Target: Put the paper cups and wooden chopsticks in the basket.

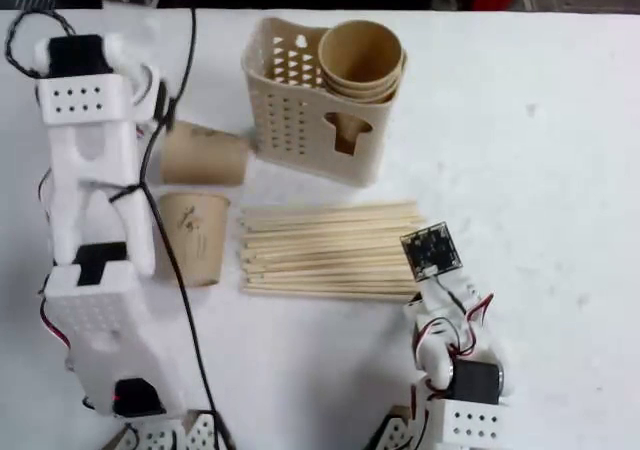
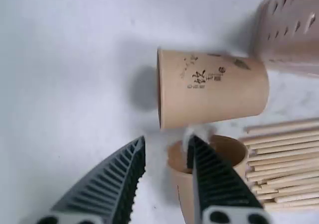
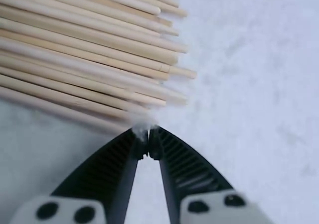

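Currently, the left gripper [image 2: 167, 142] stands open to a moderate gap and holds nothing. One finger [image 2: 212, 176] overlaps the rim of the near cup [image 2: 232, 152], whose mouth shows to the wrist camera. The other finger is over bare table [image 2: 75, 59], on the side away from the chopsticks [image 2: 284, 159]. The near cup therefore lies toward one side of the gap, with part of its wall between the fingers. Whether it stands or lies tilted cannot be settled.

Beyond it, the lying cup [image 2: 212, 89] rests on its side. Its long axis runs toward the basket [image 2: 294, 30], with the base end close against the basket wall. Judgement: the left arm is the nearer to both cups. No sideways shift toward the chopsticks appears necessary before the fingers can straddle the near cup's wall.

The right gripper [image 3: 147, 133] is closed to a slit, with nothing seen between its fingers. Its tips sit at the end of the nearest chopstick. The bundle lies flat in front of the basket, sticks side by side, long axis across the table.

The table surface is white and smooth. The basket stands upright with nested cups [image 1: 360, 55] at one end. The remainder of its opening appears free and is judged to leave enough room.
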### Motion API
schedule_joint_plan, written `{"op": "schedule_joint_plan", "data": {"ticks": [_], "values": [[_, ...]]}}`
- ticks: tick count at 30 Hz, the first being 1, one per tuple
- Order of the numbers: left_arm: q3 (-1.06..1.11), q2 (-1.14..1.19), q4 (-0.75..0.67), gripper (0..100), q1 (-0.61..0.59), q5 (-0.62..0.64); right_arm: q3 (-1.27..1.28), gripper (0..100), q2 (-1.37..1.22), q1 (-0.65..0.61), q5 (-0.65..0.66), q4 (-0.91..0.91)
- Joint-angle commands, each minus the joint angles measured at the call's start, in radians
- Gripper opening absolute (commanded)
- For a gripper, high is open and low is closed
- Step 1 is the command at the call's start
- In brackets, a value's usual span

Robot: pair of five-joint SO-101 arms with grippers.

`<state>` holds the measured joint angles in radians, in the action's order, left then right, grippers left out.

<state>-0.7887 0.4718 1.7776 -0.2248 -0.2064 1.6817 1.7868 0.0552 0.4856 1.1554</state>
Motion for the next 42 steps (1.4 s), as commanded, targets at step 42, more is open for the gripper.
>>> {"op": "schedule_joint_plan", "data": {"ticks": [42], "values": [[0.032, 0.232, -0.262, 12, -0.269, -0.049, 0.009, 2.1, 0.002, -0.010, 0.012, -0.015]]}}
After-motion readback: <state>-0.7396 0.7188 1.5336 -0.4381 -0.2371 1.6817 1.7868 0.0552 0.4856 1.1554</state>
